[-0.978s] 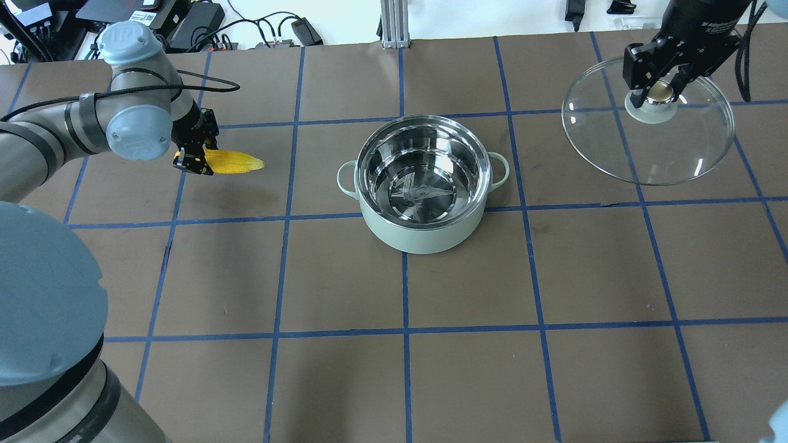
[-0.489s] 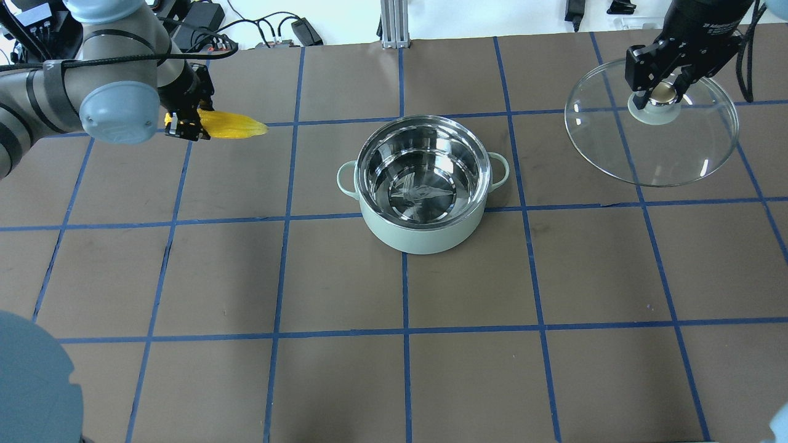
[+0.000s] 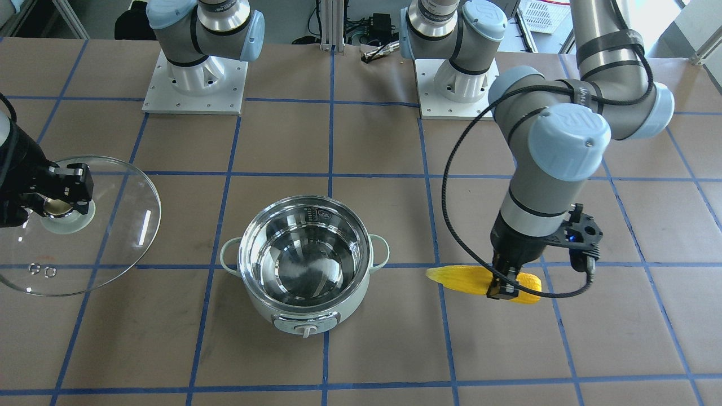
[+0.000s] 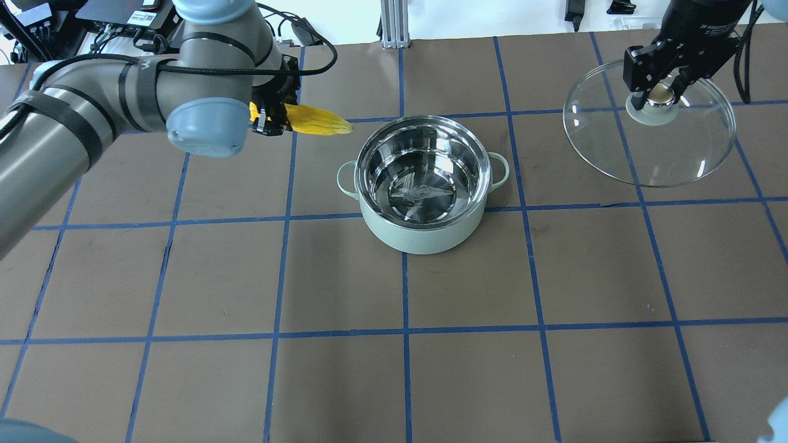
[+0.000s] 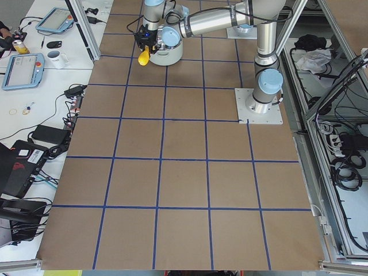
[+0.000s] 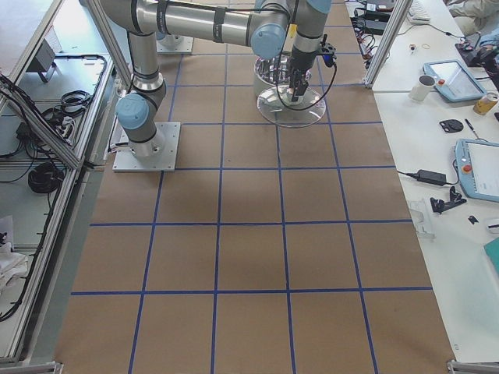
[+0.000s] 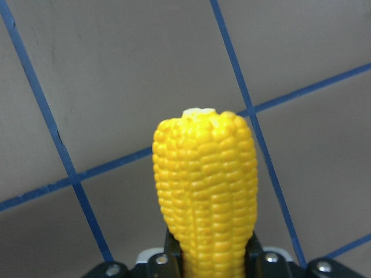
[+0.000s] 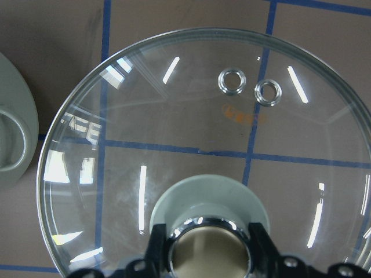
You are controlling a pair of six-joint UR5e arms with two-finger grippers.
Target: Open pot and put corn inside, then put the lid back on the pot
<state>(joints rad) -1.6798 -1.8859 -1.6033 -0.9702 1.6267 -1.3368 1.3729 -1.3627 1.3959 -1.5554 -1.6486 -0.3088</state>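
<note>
Front: left claw (image 3: 503, 286) pinches the corn (image 3: 468, 279) near its thick end. Long axis is level, tip aimed at the open pot (image 3: 265, 309), which sits a little beyond the tip. Right claw (image 3: 59, 198) clamps the lid (image 3: 121, 225) at its centre, well off the pot's other side.
Overhead: corn tip is just beside the pot's rim, not over it. Left arm is nearer the pot.
Left wrist: claw tight on corn, table (image 7: 116, 69) below.
Right wrist: claw closed on the lid's centre.
Next, I'd judge: carry the corn across the rim.
</note>
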